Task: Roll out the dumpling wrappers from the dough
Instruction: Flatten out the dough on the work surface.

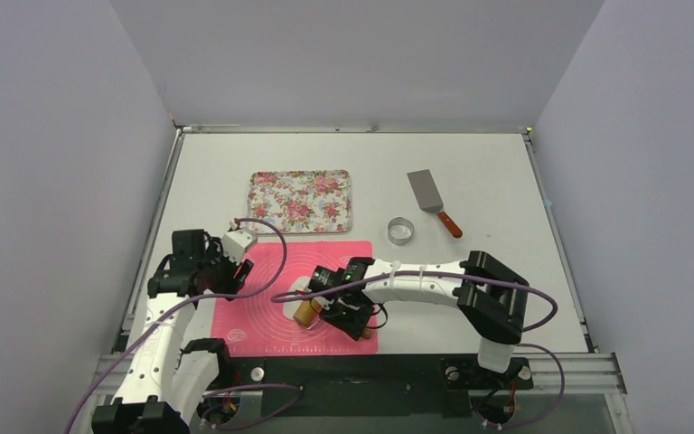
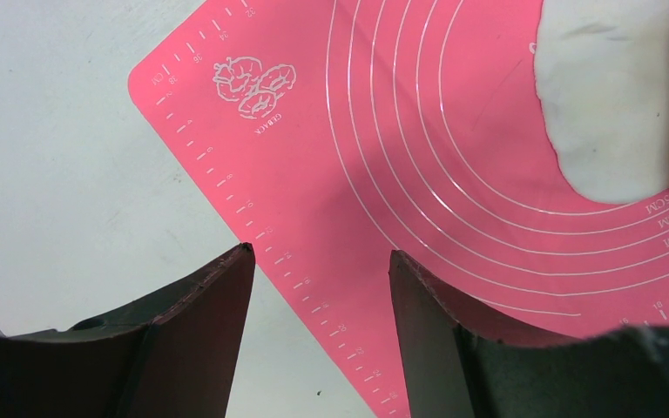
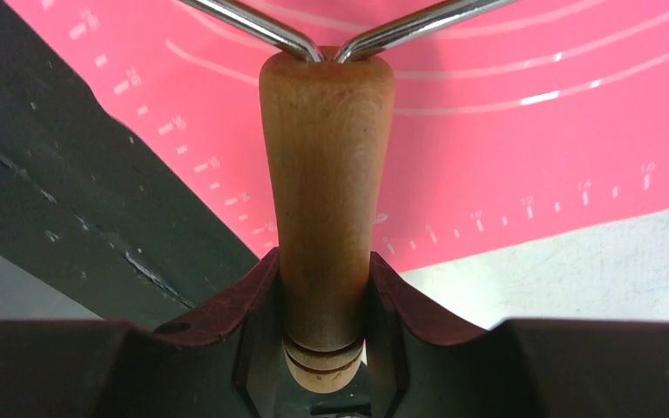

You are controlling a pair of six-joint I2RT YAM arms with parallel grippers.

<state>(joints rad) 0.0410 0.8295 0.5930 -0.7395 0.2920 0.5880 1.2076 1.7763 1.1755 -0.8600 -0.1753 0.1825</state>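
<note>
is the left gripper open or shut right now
Open. In the left wrist view the left gripper has its fingers apart with nothing between them; the pink mat and table show through the gap.

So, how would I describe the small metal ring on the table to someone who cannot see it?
Start from the pink mat at the near side of the white table. Just past its far right corner, between the floral tray and the spatula, lies the metal ring. It alone is round and hollow; its neighbours are flat.
</note>
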